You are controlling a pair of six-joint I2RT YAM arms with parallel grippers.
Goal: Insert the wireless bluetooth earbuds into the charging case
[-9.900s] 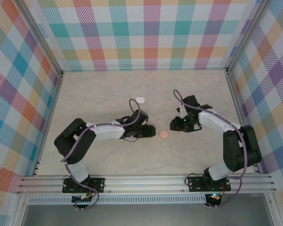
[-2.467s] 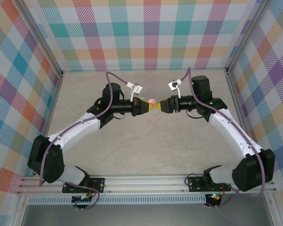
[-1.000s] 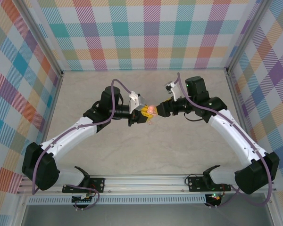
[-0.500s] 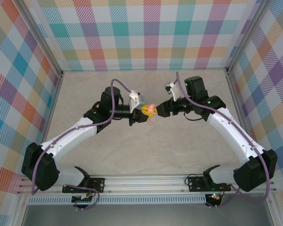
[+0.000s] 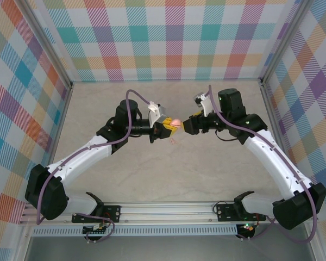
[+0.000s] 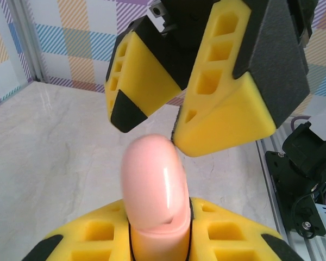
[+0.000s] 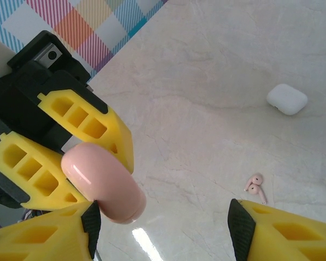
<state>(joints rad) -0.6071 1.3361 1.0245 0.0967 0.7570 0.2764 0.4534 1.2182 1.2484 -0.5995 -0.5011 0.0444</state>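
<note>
The left tool (image 5: 167, 126) is pinching the pink disc (image 5: 175, 123). The right tool (image 5: 186, 125), spread wide, is probably about to close on it.

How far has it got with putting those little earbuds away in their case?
Done: nothing yet; both tiny pinkish stemmed earbuds lie loose on the marble-look table. In hand: the left end effector is shut on a glossy pink rounded case, with the right end effector open beside it. A small white rounded case sits closed on the table. Left: open a case and seat both earbuds.
</note>
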